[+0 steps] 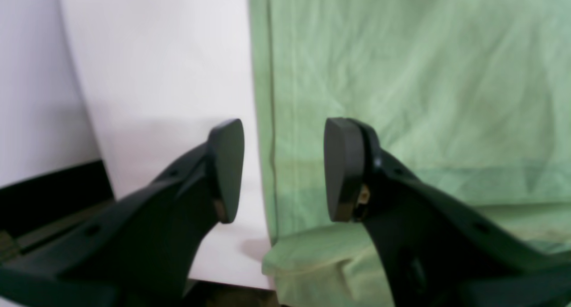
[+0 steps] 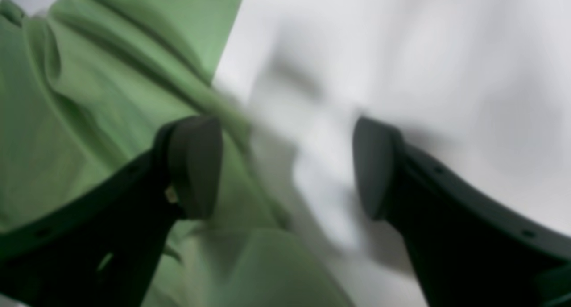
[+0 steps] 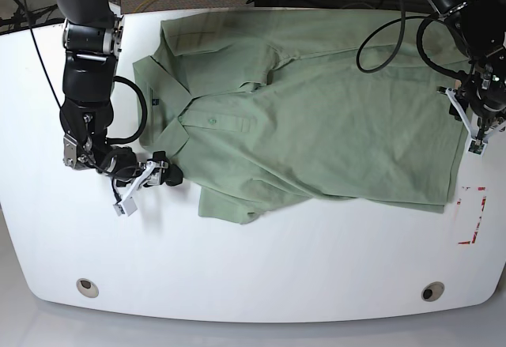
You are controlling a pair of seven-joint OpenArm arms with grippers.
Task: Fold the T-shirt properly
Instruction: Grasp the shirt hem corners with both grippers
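From my remote station I see the desk (image 3: 253, 276), a white, smooth, rounded-corner slab with a small round fitting near each front corner. It fills most of the base view.

The T-shirt (image 3: 332, 126) lies flat on the far half of the desk, from about 10 o'clock to 3 o'clock. Its long axis runs left-right in the base view: the collar (image 3: 168, 94) points toward 9 o'clock and the straight hem (image 3: 452, 153) toward 3 o'clock. The fabric is a pale sage-green soft knit, matte, with shallow creases. The near sleeve (image 3: 229, 201) spreads toward 7 o'clock; the far sleeve is folded onto the chest near 11 o'clock. A button placket runs from the collar toward the middle, and a small dark label (image 3: 156, 100) sits inside the neck.

The right claw (image 3: 162, 175) is at 9 o'clock, just beside the collar and near sleeve. In the right wrist view its black, curved fingers (image 2: 196, 164) stand wide apart, one over cloth, one over bare desk, gripping nothing.

The left claw (image 3: 474, 130) is at 3 o'clock at the hem. In the left wrist view its dark flat pads (image 1: 343, 168) stand partly apart, straddling the stitched hem edge, with nothing between them.
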